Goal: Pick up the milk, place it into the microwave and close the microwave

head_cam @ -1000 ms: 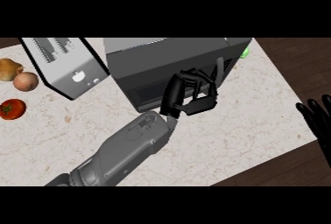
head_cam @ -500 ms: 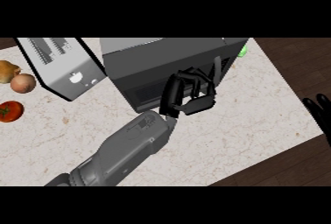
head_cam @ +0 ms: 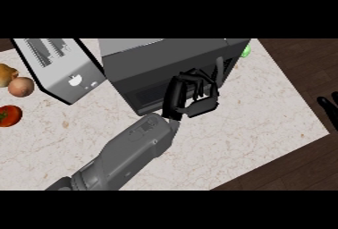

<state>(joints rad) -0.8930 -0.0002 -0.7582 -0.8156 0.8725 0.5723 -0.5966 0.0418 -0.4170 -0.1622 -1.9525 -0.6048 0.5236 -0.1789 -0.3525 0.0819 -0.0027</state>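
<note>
The dark grey microwave (head_cam: 165, 60) stands at the back middle of the counter, its dark front face turned toward me and looking closed. My left hand (head_cam: 192, 96) lies against the right part of that front, fingers curled in toward the thumb, with nothing in it. Its grey forearm (head_cam: 125, 154) runs in from the lower left. No milk shows anywhere in view. My right hand (head_cam: 328, 107) rests at the far right edge over the dark floor, only its fingers showing, straight.
A silver toaster (head_cam: 59, 67) stands left of the microwave. An onion (head_cam: 21, 86), a potato (head_cam: 5, 74) and a tomato (head_cam: 8, 115) lie at the left edge. Something green (head_cam: 246, 51) peeks from behind the microwave. The counter's edge (head_cam: 284, 154) runs diagonally at the lower right.
My left hand has stayed against the microwave front, shifting only slightly. The right hand has slid further toward the right edge, so less of it shows.
</note>
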